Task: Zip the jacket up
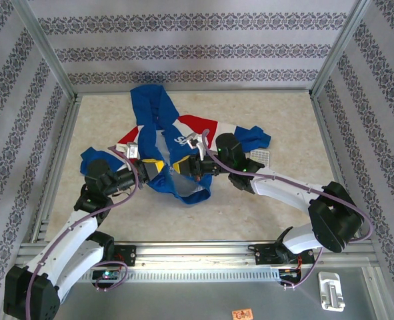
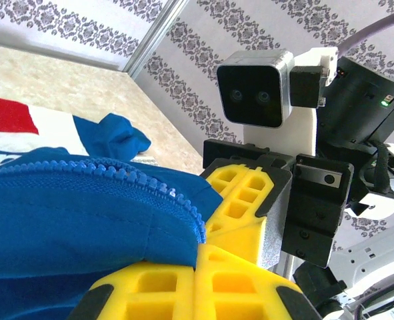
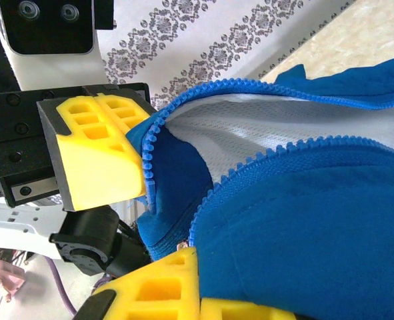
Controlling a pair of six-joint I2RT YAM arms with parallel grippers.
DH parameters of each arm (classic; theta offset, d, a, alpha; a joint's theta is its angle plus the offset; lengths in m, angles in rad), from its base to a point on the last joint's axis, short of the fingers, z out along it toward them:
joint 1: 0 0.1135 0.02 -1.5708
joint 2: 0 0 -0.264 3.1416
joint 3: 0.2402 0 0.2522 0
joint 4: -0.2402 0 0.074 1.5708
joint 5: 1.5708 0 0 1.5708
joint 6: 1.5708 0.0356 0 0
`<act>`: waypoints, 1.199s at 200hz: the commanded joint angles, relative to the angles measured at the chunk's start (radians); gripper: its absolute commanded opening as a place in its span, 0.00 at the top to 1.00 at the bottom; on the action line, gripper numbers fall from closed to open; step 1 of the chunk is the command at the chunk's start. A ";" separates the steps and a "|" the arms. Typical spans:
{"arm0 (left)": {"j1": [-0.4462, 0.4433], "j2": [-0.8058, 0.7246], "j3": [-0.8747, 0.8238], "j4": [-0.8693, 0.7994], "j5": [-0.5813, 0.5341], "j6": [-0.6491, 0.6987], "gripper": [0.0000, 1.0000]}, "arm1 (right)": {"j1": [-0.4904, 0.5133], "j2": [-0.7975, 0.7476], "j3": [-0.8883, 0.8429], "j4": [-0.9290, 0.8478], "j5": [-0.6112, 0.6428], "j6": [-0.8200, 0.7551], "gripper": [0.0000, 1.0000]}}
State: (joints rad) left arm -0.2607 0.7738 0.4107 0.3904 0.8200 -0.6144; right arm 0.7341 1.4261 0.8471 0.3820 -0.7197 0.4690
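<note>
The blue jacket point(image 1: 160, 110) with red and white panels lies spread in the middle of the table, its front open. Its lower hem is lifted between both grippers. My left gripper point(image 1: 153, 167) is shut on one front edge, and its yellow fingers point(image 2: 150, 293) pinch blue fabric point(image 2: 63, 220) just below the zipper teeth point(image 2: 150, 183). My right gripper point(image 1: 183, 165) is shut on the other front edge point(image 3: 317, 220), right beside the bottom end of its zipper teeth point(image 3: 250, 163). The two grippers face each other closely, tips almost touching. White mesh lining point(image 3: 263, 127) shows between the separated edges.
The beige table point(image 1: 283, 120) is boxed in by an aluminium frame and patterned walls. A small white mesh-like piece point(image 1: 260, 157) lies by the jacket's right sleeve. A white object point(image 1: 331, 291) sits off the table at the bottom right.
</note>
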 commanded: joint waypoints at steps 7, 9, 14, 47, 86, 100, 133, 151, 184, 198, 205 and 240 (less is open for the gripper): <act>0.027 -0.005 -0.021 0.105 0.033 -0.013 1.00 | -0.009 -0.004 0.003 0.064 -0.060 -0.001 1.00; 0.028 -0.005 -0.021 0.105 0.033 -0.013 1.00 | -0.009 -0.002 0.004 0.064 -0.061 -0.001 1.00; 0.034 -0.005 -0.024 0.111 0.034 -0.013 1.00 | -0.011 -0.001 0.004 0.064 -0.062 0.000 1.00; 0.064 -0.011 -0.049 0.143 0.070 0.038 1.00 | -0.016 0.004 0.013 0.062 -0.058 0.009 1.00; 0.067 -0.024 -0.046 0.044 0.083 0.150 1.00 | -0.018 0.009 0.029 0.059 -0.088 0.024 1.00; 0.067 -0.016 -0.049 0.058 0.095 0.160 1.00 | -0.019 0.016 0.036 0.064 -0.106 0.038 1.00; 0.066 0.011 -0.062 0.127 0.126 0.152 1.00 | -0.017 0.027 0.045 0.073 -0.135 0.055 1.00; 0.066 0.006 -0.072 0.139 0.125 0.166 1.00 | -0.017 0.037 0.052 0.079 -0.151 0.066 1.00; 0.065 -0.030 -0.040 -0.084 0.075 0.259 1.00 | -0.019 0.038 0.054 0.061 -0.147 0.063 1.00; 0.058 -0.023 -0.007 -0.234 0.032 0.278 1.00 | -0.020 0.032 0.044 0.037 -0.114 0.058 1.00; 0.049 -0.015 0.007 -0.300 -0.001 0.269 1.00 | -0.022 0.026 0.035 0.015 -0.086 0.054 1.00; -0.069 0.039 0.016 -0.516 -0.186 0.154 1.00 | -0.025 0.022 -0.069 -0.003 -0.001 0.080 1.00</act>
State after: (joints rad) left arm -0.2512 0.7845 0.4084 0.0959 0.7811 -0.4080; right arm 0.7155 1.4601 0.8459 0.3851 -0.7807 0.5297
